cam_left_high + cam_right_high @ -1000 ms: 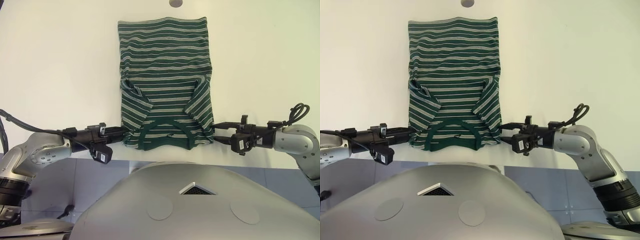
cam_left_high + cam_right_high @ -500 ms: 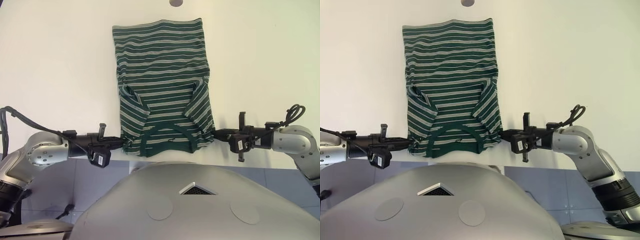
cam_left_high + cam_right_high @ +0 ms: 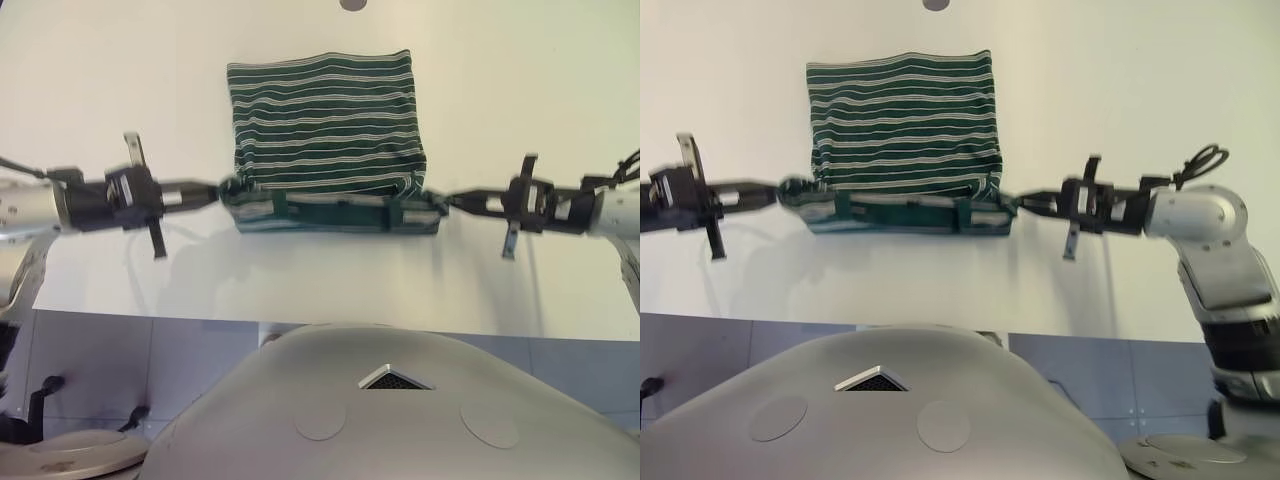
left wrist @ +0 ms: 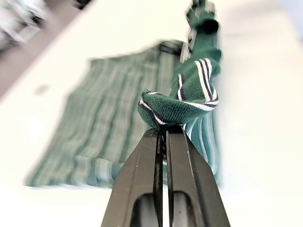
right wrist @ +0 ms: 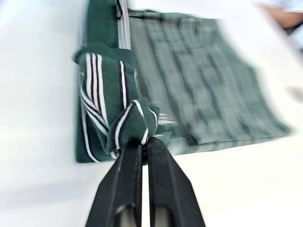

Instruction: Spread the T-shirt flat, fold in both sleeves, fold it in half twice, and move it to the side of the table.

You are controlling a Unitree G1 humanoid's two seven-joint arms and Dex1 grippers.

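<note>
Lifting the collar end of the T-shirt (image 3: 320,120) off the table (image 3: 300,285); half a second ago both grippers sat low at the shoulder corners by the near table edge, shirt lying full length with sleeves already tucked in; now the left gripper (image 3: 214,191) and right gripper (image 3: 447,200) have risen and gone away from the robot, taking that edge up and over; jaws of each are closed tight on a bunched corner of fabric, clear in both wrist views; the held edge hangs as a taut band between the two grippers, above the middle of the shirt; the hem half lies flat on the table towards the far side, roughly central; shirt looks about half its former length from the head camera; judgement: first half-fold is under way, not landed; the held edge likely needs carrying on to the hem and setting down evenly; second fold and the move to the side remain
</note>
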